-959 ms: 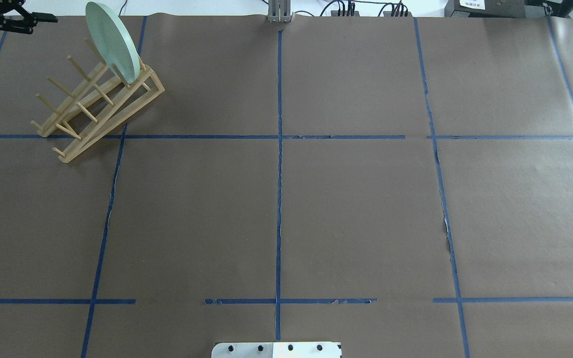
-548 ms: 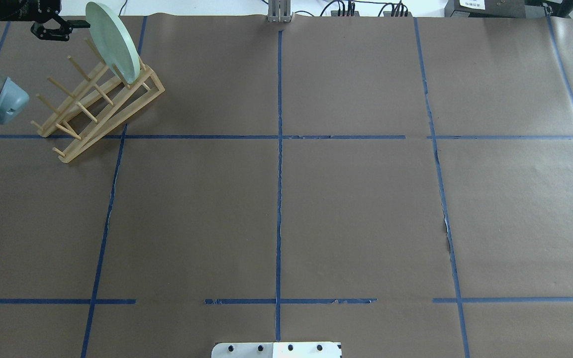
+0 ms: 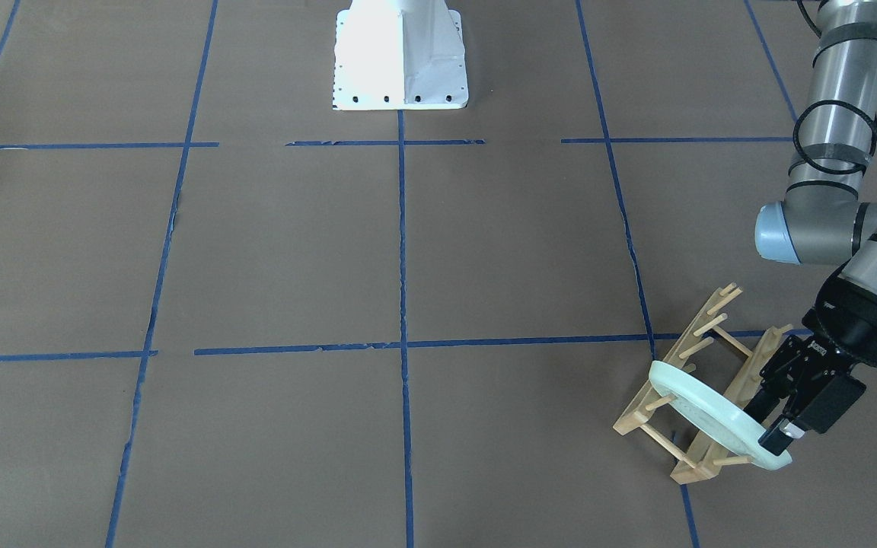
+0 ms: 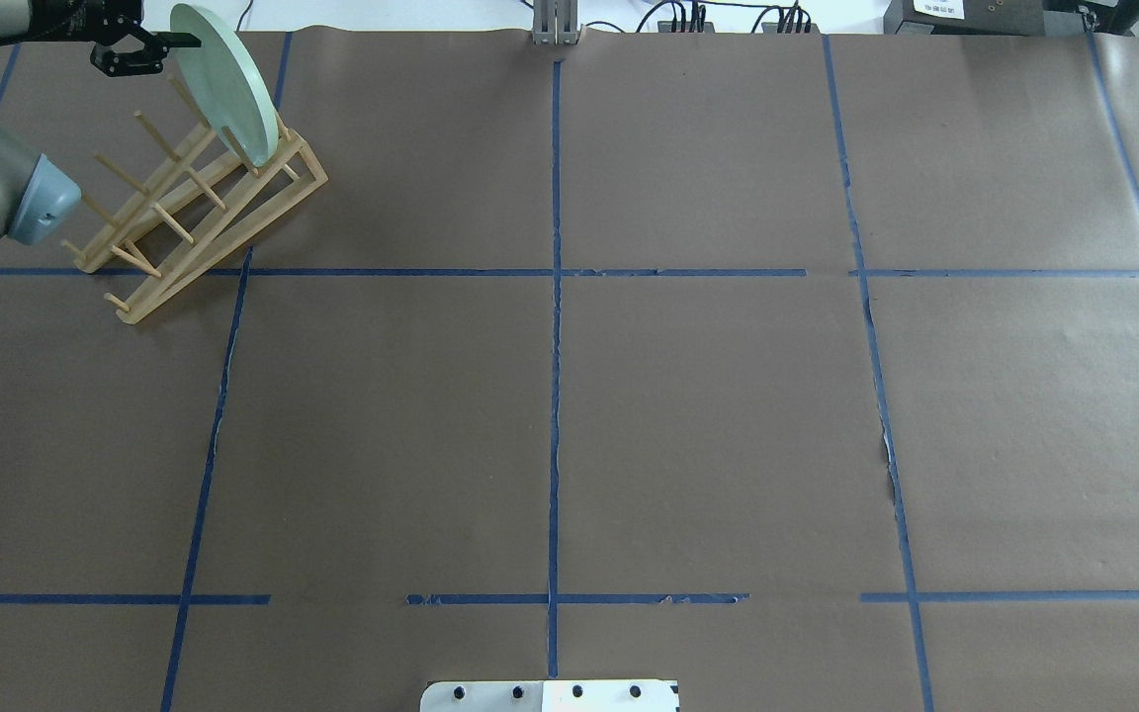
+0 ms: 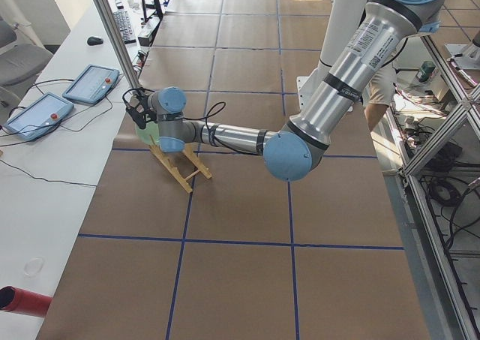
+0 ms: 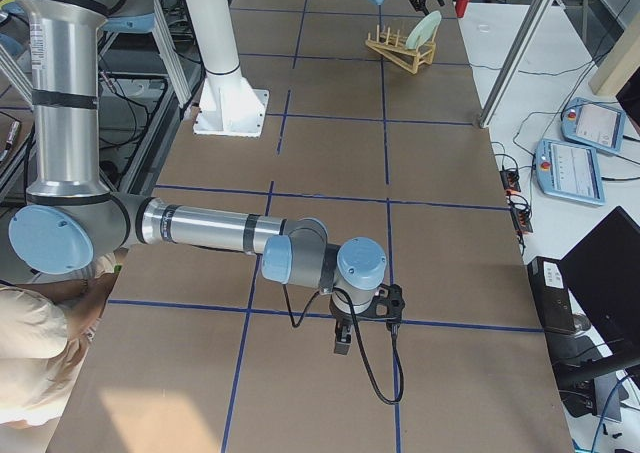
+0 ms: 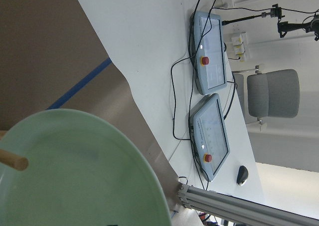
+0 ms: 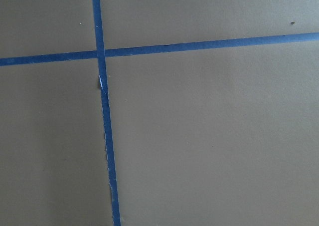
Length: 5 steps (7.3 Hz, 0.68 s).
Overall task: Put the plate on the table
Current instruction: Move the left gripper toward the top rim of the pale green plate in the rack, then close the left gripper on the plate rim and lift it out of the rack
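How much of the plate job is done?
Nothing is finished: the plate stands in the wooden rack. Right now the left gripper is open at the plate's rim. Left to do: grab it, lift it out, lay it on the table.

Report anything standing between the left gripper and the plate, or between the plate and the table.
Nothing visible separates the left gripper from the plate: its fingers are at the rim. The wooden rack is the obstacle: pegs flank the standing plate, so it probably must lift clear before reaching the table.
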Tool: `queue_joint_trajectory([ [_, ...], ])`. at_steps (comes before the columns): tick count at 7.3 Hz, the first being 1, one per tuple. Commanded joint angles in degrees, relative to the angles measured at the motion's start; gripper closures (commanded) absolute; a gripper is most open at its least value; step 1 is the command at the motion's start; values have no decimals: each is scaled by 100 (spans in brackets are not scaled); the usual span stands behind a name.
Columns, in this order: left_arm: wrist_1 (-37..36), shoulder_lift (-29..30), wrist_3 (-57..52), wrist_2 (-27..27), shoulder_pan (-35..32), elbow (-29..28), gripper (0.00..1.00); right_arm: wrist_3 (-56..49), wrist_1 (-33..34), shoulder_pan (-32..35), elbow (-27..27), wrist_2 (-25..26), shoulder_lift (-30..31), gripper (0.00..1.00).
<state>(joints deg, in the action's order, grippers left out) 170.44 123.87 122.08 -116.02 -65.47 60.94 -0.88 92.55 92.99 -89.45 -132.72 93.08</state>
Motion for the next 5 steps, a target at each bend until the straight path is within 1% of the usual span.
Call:
queue_joint_trajectory([
  [1, -11, 129, 44, 89, 0, -170, 32, 0, 0, 0, -2, 0, 0, 0],
  [2, -11, 129, 53, 80, -1, -170, 49, 0, 0, 0, -2, 0, 0, 0],
  [3, -11, 137, 44, 71, -1, -118, 84, 0, 0, 0, -2, 0, 0, 0],
  [4, -11, 129, 27, 54, -1, -39, 100, 0, 0, 0, -2, 0, 0, 0],
  [5, -11, 120, 35, 36, -18, 136, 100, 0, 0, 0, -2, 0, 0, 0],
])
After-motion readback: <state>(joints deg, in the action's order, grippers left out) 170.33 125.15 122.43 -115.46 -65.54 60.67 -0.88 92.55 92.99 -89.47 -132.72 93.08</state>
